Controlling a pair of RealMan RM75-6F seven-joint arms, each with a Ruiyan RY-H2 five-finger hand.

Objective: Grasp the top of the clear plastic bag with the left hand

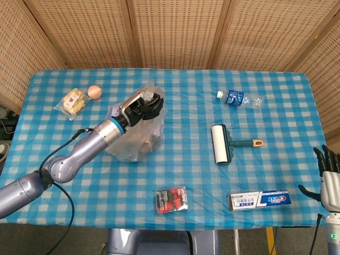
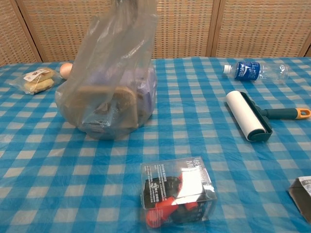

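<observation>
The clear plastic bag (image 1: 136, 142) stands on the blue checked table (image 1: 191, 170), left of centre, with boxes and packets inside. My left hand (image 1: 142, 105) grips its gathered top from the side, fingers curled around the plastic. In the chest view the bag (image 2: 111, 85) is stretched tall, its neck running up past the top edge of the frame, where the hand is cut off. My right hand (image 1: 328, 178) hangs past the table's near right corner, fingers apart and holding nothing.
An egg (image 1: 94, 92) and a wrapped snack (image 1: 73, 102) lie at the far left. A water bottle (image 1: 239, 99) and a lint roller (image 1: 222, 144) lie to the right. A clear box of red and black items (image 1: 171, 200) and a toothpaste box (image 1: 259, 200) sit near the front edge.
</observation>
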